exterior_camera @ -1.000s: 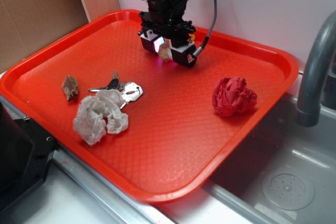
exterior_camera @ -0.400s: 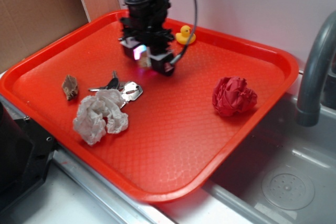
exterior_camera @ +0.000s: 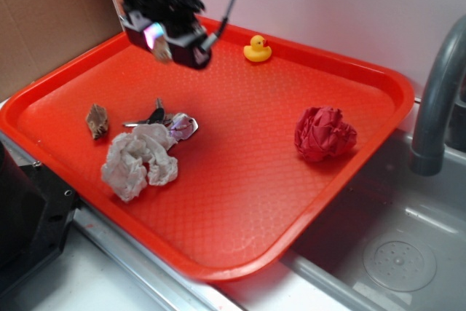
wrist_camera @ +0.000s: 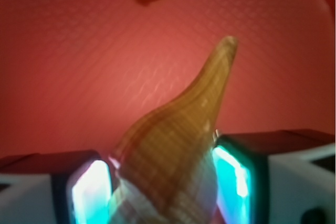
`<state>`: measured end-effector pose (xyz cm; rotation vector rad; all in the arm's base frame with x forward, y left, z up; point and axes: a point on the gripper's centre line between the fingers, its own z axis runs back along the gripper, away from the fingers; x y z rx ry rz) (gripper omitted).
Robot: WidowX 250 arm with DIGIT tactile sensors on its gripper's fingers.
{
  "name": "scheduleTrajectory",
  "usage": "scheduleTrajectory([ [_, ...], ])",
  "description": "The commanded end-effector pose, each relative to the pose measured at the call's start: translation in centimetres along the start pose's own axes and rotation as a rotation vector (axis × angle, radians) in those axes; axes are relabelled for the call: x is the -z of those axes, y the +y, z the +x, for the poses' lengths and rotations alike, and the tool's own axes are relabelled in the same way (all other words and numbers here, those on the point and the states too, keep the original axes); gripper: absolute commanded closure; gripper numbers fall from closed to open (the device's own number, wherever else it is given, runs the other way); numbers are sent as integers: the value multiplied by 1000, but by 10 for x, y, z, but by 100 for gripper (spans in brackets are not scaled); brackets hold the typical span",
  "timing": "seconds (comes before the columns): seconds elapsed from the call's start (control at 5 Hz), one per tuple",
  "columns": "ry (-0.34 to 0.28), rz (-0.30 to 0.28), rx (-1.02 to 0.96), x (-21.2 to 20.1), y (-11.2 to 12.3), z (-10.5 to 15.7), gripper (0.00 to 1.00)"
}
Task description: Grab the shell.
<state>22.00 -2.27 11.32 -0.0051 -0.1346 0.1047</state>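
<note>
Exterior view: gripper [exterior_camera: 164, 43] hangs raised over the tray's [exterior_camera: 240, 172] far-left corner, clamping the shell [wrist_camera: 173, 156].

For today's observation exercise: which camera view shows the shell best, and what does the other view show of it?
The wrist view: the shell fills the frame, ridges and pointed orange-brown tail clear, clamped between the claw's glowing pads. The exterior view shows only a small pale bit of it in the claw, above the tray.
</note>
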Motion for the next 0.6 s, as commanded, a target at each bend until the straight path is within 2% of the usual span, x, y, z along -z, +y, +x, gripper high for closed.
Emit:
scheduleTrajectory([
  [0.0,-39,-69,-116,-77,-33,-24,100],
  [0.2,-28,-77,-222,-83,-14,-24,100],
  [0.4,-54,-51,-326,-77,19,-8,100],
])
